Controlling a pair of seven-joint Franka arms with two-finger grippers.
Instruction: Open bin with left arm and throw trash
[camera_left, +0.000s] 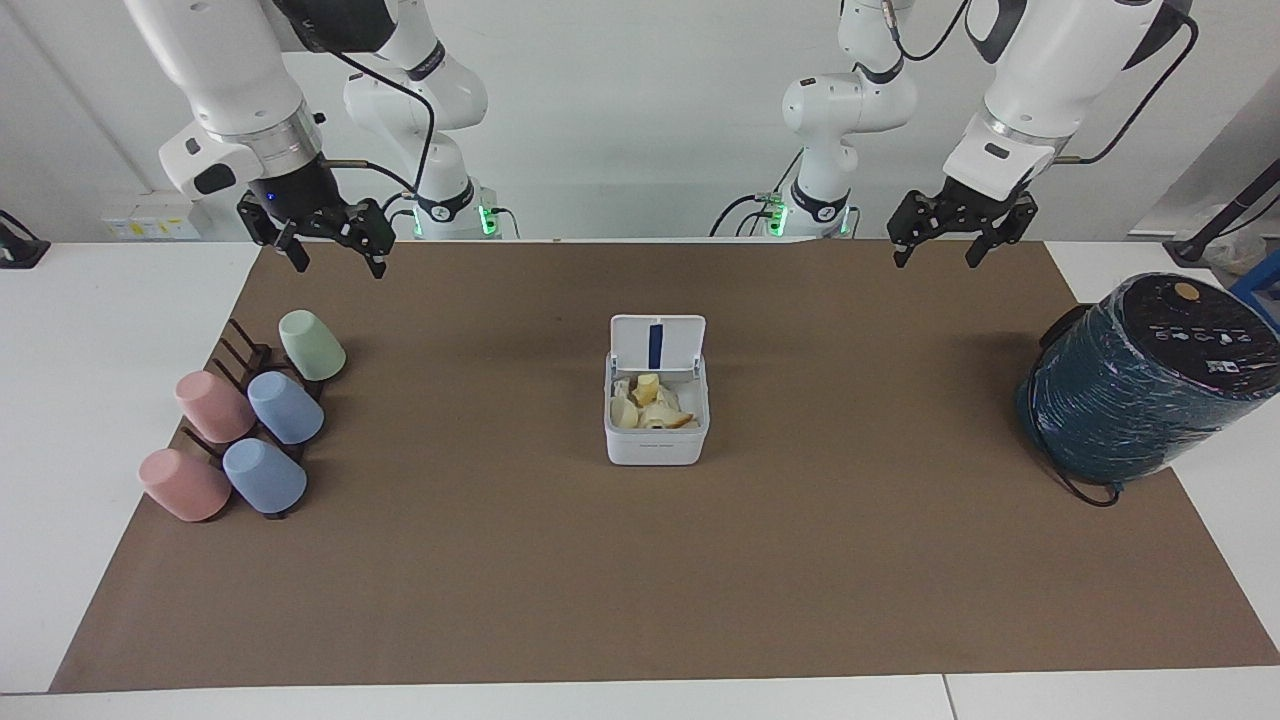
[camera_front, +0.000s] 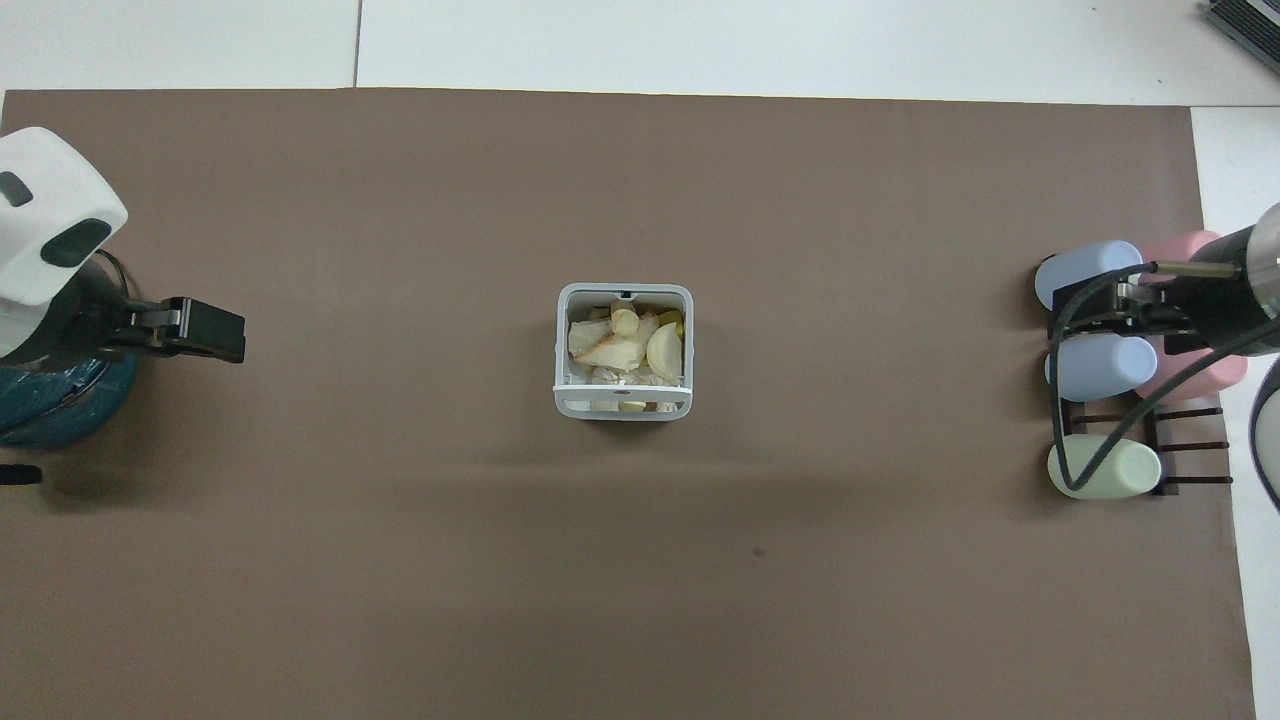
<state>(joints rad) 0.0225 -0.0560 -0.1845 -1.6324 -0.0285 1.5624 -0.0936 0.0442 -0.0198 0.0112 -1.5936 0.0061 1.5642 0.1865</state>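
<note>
The white bin (camera_left: 655, 445) stands at the middle of the brown mat, its lid (camera_left: 657, 343) swung up and showing a blue strip inside. Cream and yellow trash scraps (camera_left: 650, 405) lie inside it; they also show in the overhead view (camera_front: 625, 345) within the bin's rim (camera_front: 560, 340). My left gripper (camera_left: 935, 258) is open and empty, raised over the mat by the teal cylinder, toward the left arm's end. My right gripper (camera_left: 338, 264) is open and empty, raised over the mat's edge toward the right arm's end, above the cups.
Several pastel cups (camera_left: 285, 405) lie on a dark rack (camera_left: 235, 345) at the right arm's end of the table. A big dark teal film-wrapped cylinder (camera_left: 1140, 385) stands at the left arm's end. The brown mat (camera_left: 640, 580) covers most of the table.
</note>
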